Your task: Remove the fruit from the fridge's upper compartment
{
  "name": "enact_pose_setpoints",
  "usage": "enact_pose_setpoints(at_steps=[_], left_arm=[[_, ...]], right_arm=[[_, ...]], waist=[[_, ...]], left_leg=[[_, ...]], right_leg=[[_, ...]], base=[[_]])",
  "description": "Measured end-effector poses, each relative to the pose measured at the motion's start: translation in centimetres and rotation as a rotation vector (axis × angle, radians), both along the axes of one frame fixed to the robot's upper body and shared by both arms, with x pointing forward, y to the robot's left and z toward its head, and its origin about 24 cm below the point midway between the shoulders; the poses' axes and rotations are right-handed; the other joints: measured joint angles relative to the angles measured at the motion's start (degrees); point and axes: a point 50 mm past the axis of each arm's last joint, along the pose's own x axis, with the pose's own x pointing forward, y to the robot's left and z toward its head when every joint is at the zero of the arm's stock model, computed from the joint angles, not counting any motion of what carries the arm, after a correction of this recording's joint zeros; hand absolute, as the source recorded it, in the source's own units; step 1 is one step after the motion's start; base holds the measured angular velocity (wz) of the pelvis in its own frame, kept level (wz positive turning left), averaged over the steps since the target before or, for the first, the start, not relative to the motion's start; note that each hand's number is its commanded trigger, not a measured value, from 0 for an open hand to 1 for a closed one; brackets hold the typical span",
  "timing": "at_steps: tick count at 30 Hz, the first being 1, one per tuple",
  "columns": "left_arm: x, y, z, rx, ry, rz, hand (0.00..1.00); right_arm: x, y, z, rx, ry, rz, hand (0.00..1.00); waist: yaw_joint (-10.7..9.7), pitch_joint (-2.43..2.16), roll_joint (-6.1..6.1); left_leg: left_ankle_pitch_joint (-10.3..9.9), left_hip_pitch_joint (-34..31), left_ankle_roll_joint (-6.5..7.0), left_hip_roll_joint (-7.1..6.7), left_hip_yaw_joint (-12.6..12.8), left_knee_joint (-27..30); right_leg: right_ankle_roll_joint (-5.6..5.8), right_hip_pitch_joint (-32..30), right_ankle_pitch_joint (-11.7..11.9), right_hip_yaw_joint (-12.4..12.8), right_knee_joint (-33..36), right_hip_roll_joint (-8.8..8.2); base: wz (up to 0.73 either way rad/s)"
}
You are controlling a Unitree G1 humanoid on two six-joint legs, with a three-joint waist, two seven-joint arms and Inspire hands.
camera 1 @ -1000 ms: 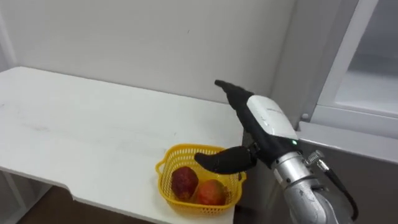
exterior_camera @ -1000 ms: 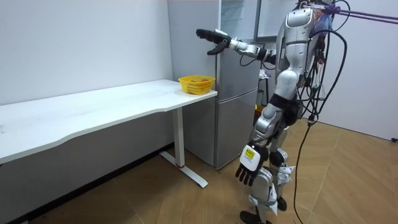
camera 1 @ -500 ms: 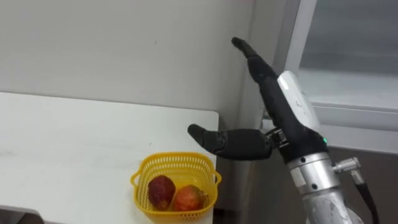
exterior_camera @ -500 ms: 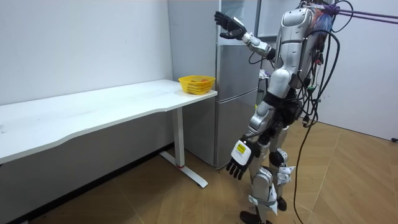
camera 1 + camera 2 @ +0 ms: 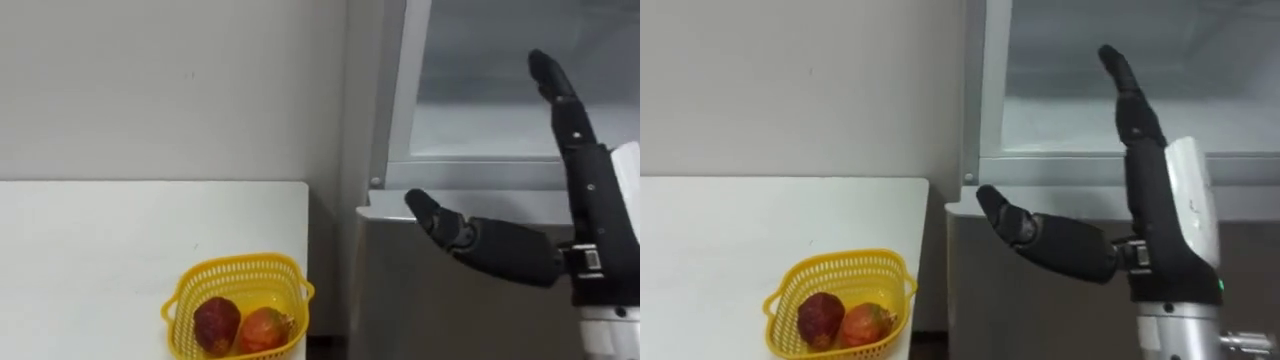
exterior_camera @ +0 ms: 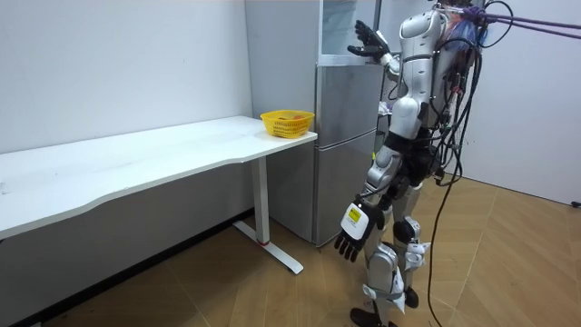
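The tall grey fridge (image 6: 345, 145) shows a pale interior in its one upper compartment (image 5: 480, 130). The right hand (image 5: 585, 235) is raised just before it, fingers straight, thumb spread, grasping nothing. Beside the fridge, one yellow mesh basket (image 5: 235, 266) on the white table (image 5: 100, 250) holds two fruits: one dark red fruit (image 5: 216, 323) and one orange fruit (image 5: 262, 327). The left hand (image 6: 349, 243) hangs relaxed by the thigh.

The grey fridge (image 5: 420, 310) stands upright straight ahead of me, just beside the end of the white table (image 5: 100, 240). Its lower door is shut. Its upper compartment (image 5: 480, 130) shows pale behind a light frame; what it holds I cannot tell.
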Motion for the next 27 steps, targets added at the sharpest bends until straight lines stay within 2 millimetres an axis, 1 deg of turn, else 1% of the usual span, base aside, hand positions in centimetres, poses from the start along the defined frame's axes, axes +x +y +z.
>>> enact_pose_setpoints(at_steps=[3, 7, 10, 14, 15, 16, 18, 22, 24, 27], left_arm=[[-0.1, 0.0, 0.0, -0.001, -0.003, 0.02, 0.0], [-0.2, 0.1, 0.0, 0.0, -0.004, 0.026, 0.0], [-0.1, 0.1, 0.0, -0.001, -0.006, 0.025, 0.0], [-0.2, 0.4, 0.1, -0.008, 0.004, 0.023, 0.0], [0.1, 0.5, 0.1, -0.005, -0.002, 0.021, 0.0], [0.1, 0.5, 0.1, -0.004, -0.002, 0.021, 0.0], [0.1, 0.5, 0.1, -0.002, -0.001, 0.021, 0.0], [0.2, 0.5, 0.1, -0.002, -0.004, 0.021, 0.0], [0.2, 0.5, 0.1, -0.002, -0.006, 0.021, 0.0], [0.5, 0.5, 0.1, 0.0, -0.014, 0.02, 0.0]], right_arm=[[-0.7, -1.1, -0.6, 0.018, -0.005, -0.059, 0.0], [-1.4, -1.5, -1.2, 0.029, 0.009, -0.09, 0.0], [-1.6, -1.6, -1.6, 0.027, 0.026, -0.097, 0.0], [-1.7, -1.7, -1.8, 0.031, 0.041, -0.094, 0.0], [-1.9, -1.6, -2.2, 0.028, 0.055, -0.097, 0.0], [-2.0, -1.6, -2.4, 0.025, 0.066, -0.098, 0.0], [-2.5, -1.3, -3.6, 0.019, 0.119, -0.101, 0.0], [-2.8, -1.0, -4.3, 0.023, 0.158, -0.096, 0.0], [-3.0, -1.1, -4.7, 0.022, 0.177, -0.097, 0.0], [-3.1, -1.0, -5.1, 0.017, 0.196, -0.096, 0.0]], waist=[[-0.93, -0.01, 0.07], [-1.41, -0.02, 0.12], [-1.99, 0.04, -0.09], [-2.41, -0.11, -0.56], [-2.42, -0.24, -0.71], [-2.42, -0.27, -0.71], [-2.31, -0.31, -0.81], [-2.35, -0.13, -0.2], [-2.39, -0.11, 0.27], [-2.67, -0.12, 0.65]], left_leg=[[-0.01, 0.21, 0.01, -0.03, 0.04, 0.07], [-0.01, 0.4, 0.01, -0.13, 0.07, 0.06], [0.0, 0.73, 0.02, -0.19, 0.09, -0.14], [0.0, 0.95, 0.02, -0.18, 0.13, -0.26], [0.0, 0.9, 0.02, -0.13, 0.21, -0.26], [-0.01, 0.88, 0.01, -0.1, 0.24, -0.26], [-0.13, 0.87, -0.14, 0.02, 0.46, -0.36], [-0.44, 0.67, -0.24, 0.2, 1.28, -0.41], [-0.52, 0.87, -0.28, 0.23, 1.59, -0.71], [-0.53, 0.83, -0.3, 0.23, 1.67, -0.76]], right_leg=[[-0.03, 0.03, 0.02, 0.75, 0.01, 0.07], [-0.04, -0.01, 0.0, 1.17, -0.05, 0.13], [-0.02, -0.02, -0.03, 1.24, -0.13, 0.12], [-0.03, -0.02, -0.03, 1.29, -0.4, 0.21], [-0.05, 0.07, 0.0, 1.3, -0.87, 0.3], [-0.06, 0.08, 0.01, 1.32, -0.99, 0.34], [-0.08, 0.01, 0.02, 1.83, -1.08, 0.54], [-0.09, -0.03, 0.03, 2.62, -1.12, 0.78], [-0.09, -0.03, 0.03, 2.77, -1.21, 0.86], [-0.08, -0.18, 0.02, 2.77, -1.24, 0.87]], base=[[-0.07], [-0.06], [0.0], [0.0], [0.0], [0.0], [-0.06], [-0.12], [-0.05], [-0.01]])
